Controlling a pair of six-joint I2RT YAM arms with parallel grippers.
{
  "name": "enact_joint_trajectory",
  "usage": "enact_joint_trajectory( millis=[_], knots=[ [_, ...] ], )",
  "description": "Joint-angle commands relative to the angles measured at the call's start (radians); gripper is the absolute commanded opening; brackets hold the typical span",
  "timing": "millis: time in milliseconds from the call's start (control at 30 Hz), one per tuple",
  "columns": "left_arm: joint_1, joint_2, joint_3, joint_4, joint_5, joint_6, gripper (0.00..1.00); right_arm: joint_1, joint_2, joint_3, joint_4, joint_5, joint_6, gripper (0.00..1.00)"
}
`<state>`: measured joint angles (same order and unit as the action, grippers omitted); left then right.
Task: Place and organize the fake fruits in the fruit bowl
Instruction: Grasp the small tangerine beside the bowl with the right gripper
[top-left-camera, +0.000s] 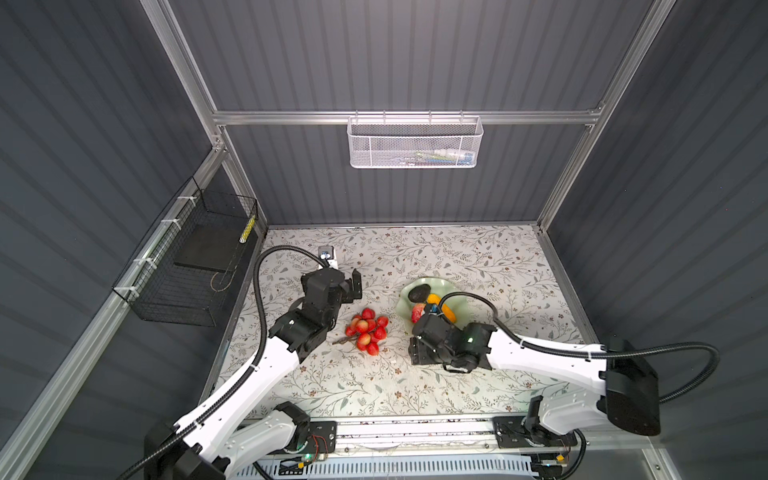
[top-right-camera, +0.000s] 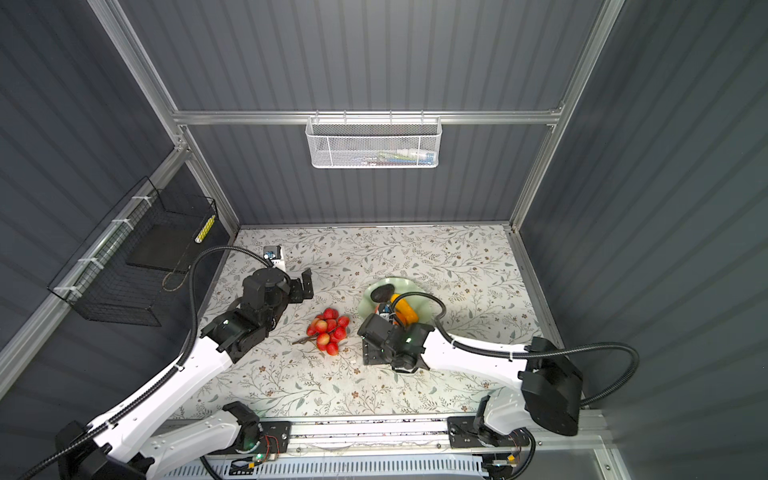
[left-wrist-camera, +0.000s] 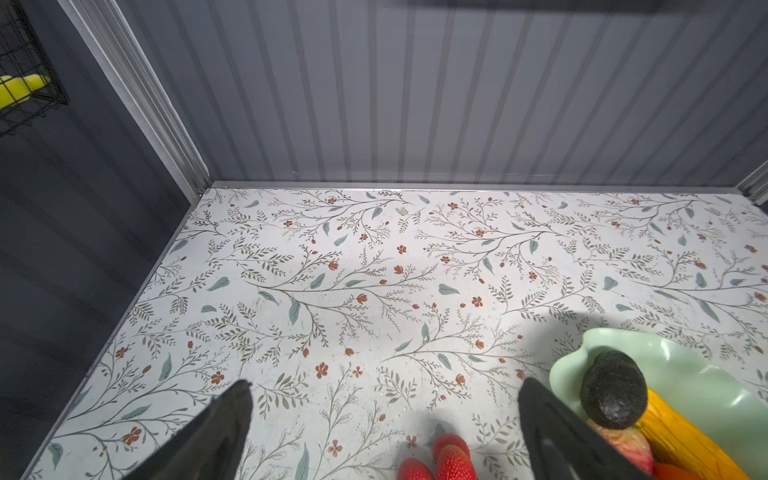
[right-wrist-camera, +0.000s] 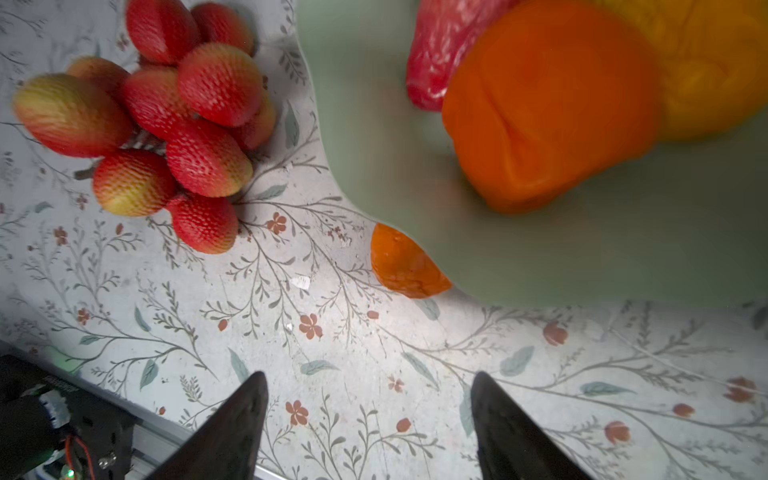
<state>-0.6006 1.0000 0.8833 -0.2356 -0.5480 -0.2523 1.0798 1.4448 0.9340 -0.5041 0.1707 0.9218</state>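
There is one bowl (top-left-camera: 436, 282) and six fruits: one avocado (top-left-camera: 417, 294), one long yellow piece (left-wrist-camera: 681, 436), one strawberry (top-left-camera: 417, 312), two oranges and one bunch of red berries (top-left-camera: 368, 330). The larger-looking orange (right-wrist-camera: 548, 104) and the partly hidden orange (right-wrist-camera: 401, 266) both show in the right wrist view. Ten berries can be counted on the bunch there. There are two baskets, one white mesh basket (top-left-camera: 413, 143) and one black wire basket (top-left-camera: 187, 266), and two robot arms, the left arm (top-left-camera: 257, 365) and the right arm (top-left-camera: 540, 357).
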Motion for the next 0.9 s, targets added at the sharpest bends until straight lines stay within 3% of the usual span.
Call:
enact_joint_trajectory(
  millis=[0,333,867],
  knots=[
    [0.001,-0.057,-0.036,-0.041,0.008,-0.042,1.00,-0.003,0.024,0.042,-0.043,0.003,0.048,0.76],
    [0.001,-0.190,-0.105,-0.090,-0.027,-0.078,1.00,-0.099,0.086,0.015,0.025,-0.054,0.024,0.78],
    [0.001,-0.186,-0.126,-0.083,-0.038,-0.052,1.00,-0.123,0.215,0.107,0.028,-0.054,-0.011,0.80]
  ],
)
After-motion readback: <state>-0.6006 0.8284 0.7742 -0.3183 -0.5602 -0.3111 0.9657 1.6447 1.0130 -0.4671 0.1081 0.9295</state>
